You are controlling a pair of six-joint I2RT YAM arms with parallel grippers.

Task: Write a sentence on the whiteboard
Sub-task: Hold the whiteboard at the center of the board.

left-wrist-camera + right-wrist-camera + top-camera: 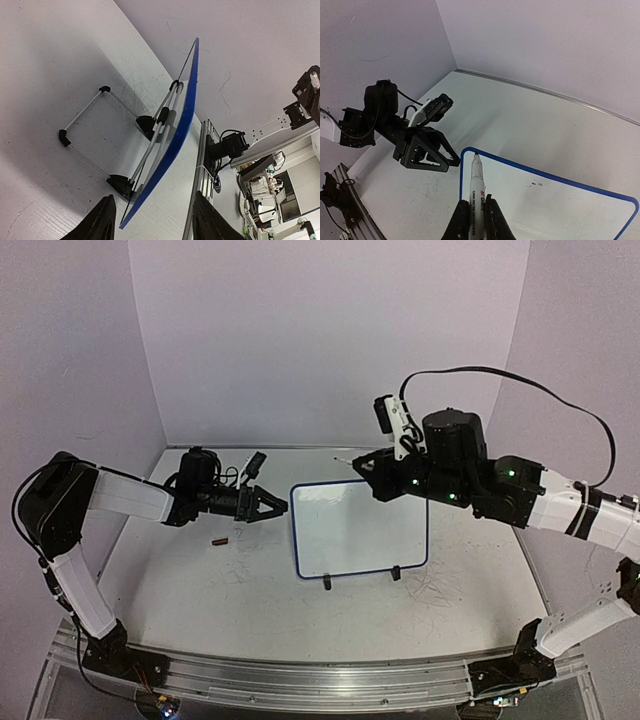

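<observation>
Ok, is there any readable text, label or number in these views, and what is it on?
No text is legible in any view.
On the marker: a printed barrel label with red lettering, too blurred to read.
On the whiteboard: no words, only a small faint mark.
On the table: faint scribbles, nothing readable.

The whiteboard (360,530) is showing a smooth, slightly glossy white face inside a blue plastic-looking frame, its thin wire stand (82,112) is gleaming like metal, the marker (476,187) is looking smooth plastic, and the pale tabletop (250,590) is looking matt and scuffed.
</observation>
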